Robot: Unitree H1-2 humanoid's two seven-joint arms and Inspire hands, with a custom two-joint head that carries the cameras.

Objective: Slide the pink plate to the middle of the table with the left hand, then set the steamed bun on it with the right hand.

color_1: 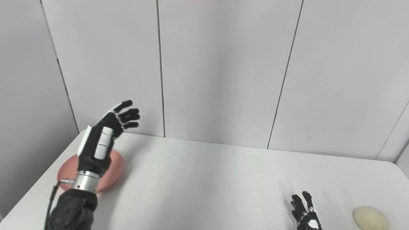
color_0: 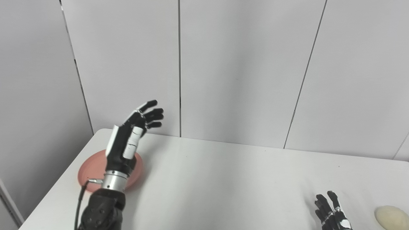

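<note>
I am on the first step: the pink plate (color_0: 92, 169) has to slide to the middle of the table (color_0: 217, 179), and it lies at the far left, not yet where it belongs. My left hand (color_0: 127, 140) hangs raised over it, palm turned toward the centre, fingers (color_0: 152, 115) spread and lightly curled, gripping nothing. The plate sits below and behind my fingertips, under my wrist and forearm, so part of its rim is hidden from me; I cannot tell whether any part of my hand touches it, though it looks lifted clear.

My right hand (color_1: 305, 214) waits low at the near edge, fingers loose and apart, empty. The steamed bun (color_1: 370, 218) rests on the table just to the outer side of those fingers, near them but apart.

The next move, as I judge it, calls for lowering my left hand so the fingers come down on the plate's outer rim, the side away from the centre, and then pushing it sideways toward the bare tabletop that lies beyond my fingertips to the right. The contact must be flat and steady, or the shallow plate could tip or spin instead of sliding.
</note>
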